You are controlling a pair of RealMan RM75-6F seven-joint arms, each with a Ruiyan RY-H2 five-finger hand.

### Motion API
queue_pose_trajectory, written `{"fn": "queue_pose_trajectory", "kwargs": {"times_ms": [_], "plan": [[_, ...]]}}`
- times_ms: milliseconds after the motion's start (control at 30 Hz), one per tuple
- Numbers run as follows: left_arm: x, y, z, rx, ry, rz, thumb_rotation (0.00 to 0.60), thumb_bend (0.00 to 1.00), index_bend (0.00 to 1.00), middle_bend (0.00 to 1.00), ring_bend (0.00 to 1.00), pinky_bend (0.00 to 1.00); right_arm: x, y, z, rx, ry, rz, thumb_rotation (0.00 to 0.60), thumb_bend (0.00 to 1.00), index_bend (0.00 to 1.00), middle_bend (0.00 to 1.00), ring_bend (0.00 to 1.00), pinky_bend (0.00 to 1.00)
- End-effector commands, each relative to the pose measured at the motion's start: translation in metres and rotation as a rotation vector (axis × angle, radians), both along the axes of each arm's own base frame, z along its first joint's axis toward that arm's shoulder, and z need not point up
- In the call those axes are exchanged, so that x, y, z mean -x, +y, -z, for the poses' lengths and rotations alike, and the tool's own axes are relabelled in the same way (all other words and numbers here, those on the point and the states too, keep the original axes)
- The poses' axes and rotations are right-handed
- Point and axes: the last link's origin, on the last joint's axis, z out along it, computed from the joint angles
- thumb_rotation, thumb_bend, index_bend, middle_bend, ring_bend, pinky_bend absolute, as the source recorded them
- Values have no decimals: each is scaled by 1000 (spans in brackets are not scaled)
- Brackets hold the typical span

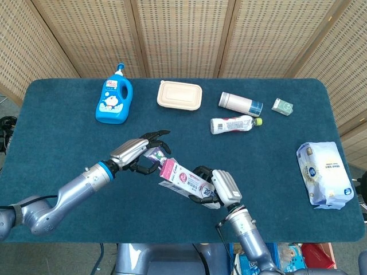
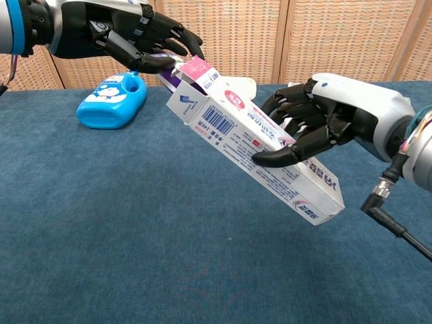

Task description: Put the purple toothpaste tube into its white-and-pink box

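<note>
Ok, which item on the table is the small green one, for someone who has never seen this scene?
Start at the far right corner of the blue table. The small green box lies there alone, right of the white bottle with the blue cap. It is the smallest item in the back row and the only green one.

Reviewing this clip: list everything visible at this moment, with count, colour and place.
toothpaste box: 1, white and pink, held tilted above the table
toothpaste tube: 1, purple, at the box's open end
detergent bottle: 1, blue, far left
lidded container: 1, beige, far centre
flask: 1, white with a blue end, lying far right
drink bottle: 1, white, green cap, below the flask
small box: 1, green, far right
wipes pack: 1, white and blue, right edge
table: 1, dark blue
left hand: open at the tube, letting go of it
right hand: grips the box
</note>
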Motion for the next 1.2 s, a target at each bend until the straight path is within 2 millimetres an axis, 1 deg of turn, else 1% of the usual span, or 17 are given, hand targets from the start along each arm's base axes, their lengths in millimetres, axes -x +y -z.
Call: {"fn": "queue_pose_trajectory", "kwargs": {"times_ms": [33, 367, 533, 833, 900, 967, 1000, 1033, 1133, 1200], "plan": [[0, 0, -2, -5, -11, 1, 600, 514, 243, 0, 0, 0, 1, -1, -1, 2, 0, 3, 600, 239, 676, 595, 489, 483], [-4, -4, -9, -24, -65, 25, 600, 509, 223, 0, 0, 0, 6, -5, -3, 17, -33, 31, 600, 240, 676, 595, 489, 483], [-5, -3, -18, -70, -144, 18, 600, 509, 222, 0, 0, 0, 11, -9, -8, 50, -76, 60, 600, 239, 676, 595, 489, 483], [11, -1, -34, -144, -249, -17, 600, 509, 222, 0, 0, 0, 30, -22, -26, 189, -255, 180, 600, 240, 676, 595, 489, 483], [17, 0, -37, -155, -255, -26, 600, 509, 222, 0, 0, 0, 34, -23, -28, 198, -311, 213, 600, 240, 676, 595, 490, 483], [21, 2, -38, -159, -260, -36, 600, 509, 222, 0, 0, 0, 38, -23, -29, 192, -330, 228, 600, 239, 676, 596, 491, 483], [24, 2, -38, -159, -261, -42, 600, 509, 222, 0, 0, 0, 40, -24, -30, 192, -319, 227, 600, 239, 676, 596, 491, 483], [29, 3, -38, -158, -255, -50, 600, 508, 222, 0, 0, 0, 47, -26, -31, 206, -247, 208, 600, 240, 676, 596, 491, 483], [36, 2, -37, -157, -241, -51, 600, 509, 222, 0, 0, 0, 60, -28, -33, 247, -95, 170, 600, 239, 676, 596, 491, 483], [39, 2, -36, -157, -232, -51, 600, 509, 222, 0, 0, 0, 66, -27, -33, 250, -32, 158, 600, 239, 676, 596, 491, 483]]}}
